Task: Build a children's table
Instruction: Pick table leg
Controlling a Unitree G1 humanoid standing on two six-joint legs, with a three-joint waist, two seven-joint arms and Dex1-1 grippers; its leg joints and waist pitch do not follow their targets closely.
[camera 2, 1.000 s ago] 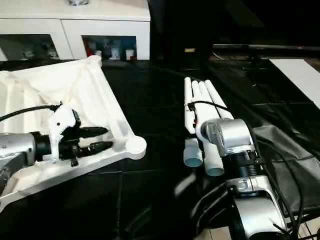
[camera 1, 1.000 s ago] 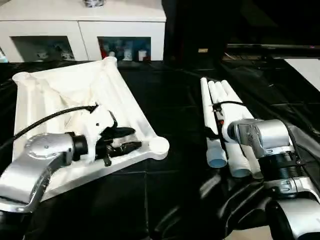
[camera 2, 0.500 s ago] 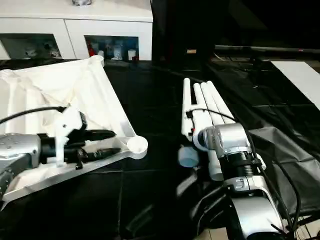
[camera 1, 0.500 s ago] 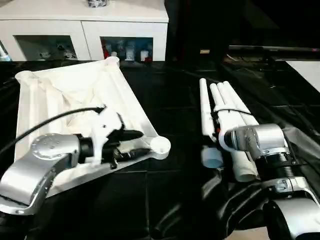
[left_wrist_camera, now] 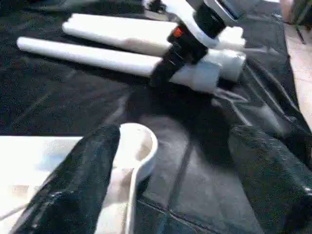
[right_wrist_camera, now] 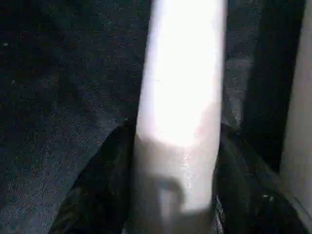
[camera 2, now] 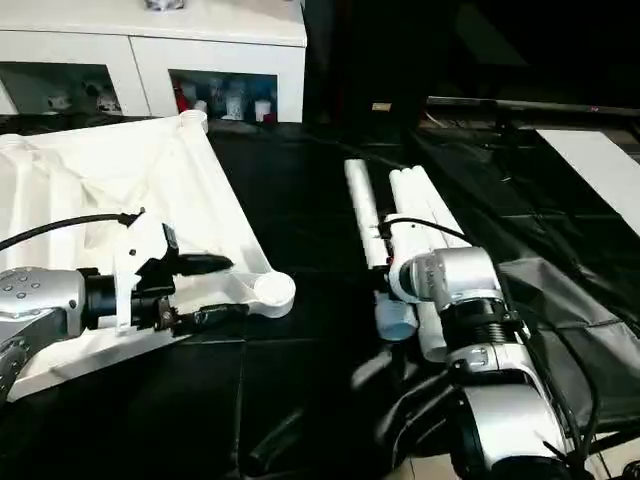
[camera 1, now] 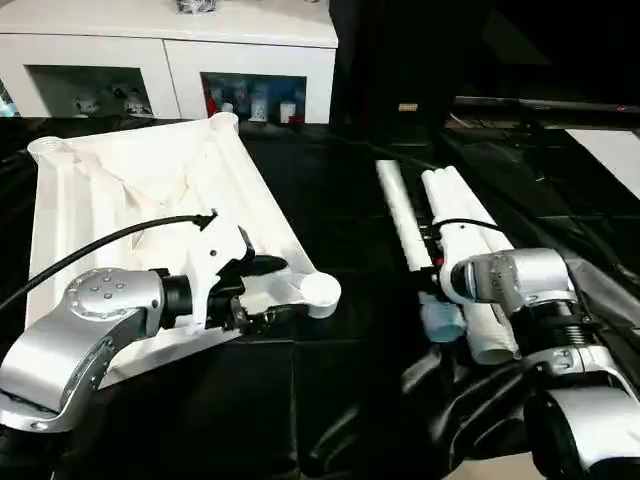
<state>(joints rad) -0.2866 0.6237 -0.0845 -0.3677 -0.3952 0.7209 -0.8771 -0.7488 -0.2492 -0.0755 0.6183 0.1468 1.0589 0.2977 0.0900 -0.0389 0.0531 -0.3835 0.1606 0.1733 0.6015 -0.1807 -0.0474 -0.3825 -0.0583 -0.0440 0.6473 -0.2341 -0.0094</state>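
Note:
The white table top (camera 1: 150, 190) lies upside down on the left, ribs up, with a round corner socket (camera 1: 320, 290) nearest the middle. My left gripper (camera 1: 270, 290) is open at that corner, one black finger (left_wrist_camera: 73, 190) over the top's rim and the other (left_wrist_camera: 273, 170) off it, above the black sheet. To the right lie the white tube legs (camera 1: 465, 215). One leg (camera 1: 400, 215) lies apart from them, angled to the left. My right gripper (right_wrist_camera: 170, 195) is closing on this leg near its closer end, with fingers (right_wrist_camera: 102, 185) on both sides.
A white cabinet (camera 1: 170, 50) with glass doors stands behind the table top. Crinkled black sheet (camera 1: 330, 400) covers the work surface. A black cable (camera 1: 110, 235) arcs over my left forearm. A white panel (camera 1: 610, 140) shows at the far right.
My right gripper came down and is closing on one leg, whose far end swung left, away from the other legs. My left gripper opened wider at the corner socket. The camera shifted slightly.

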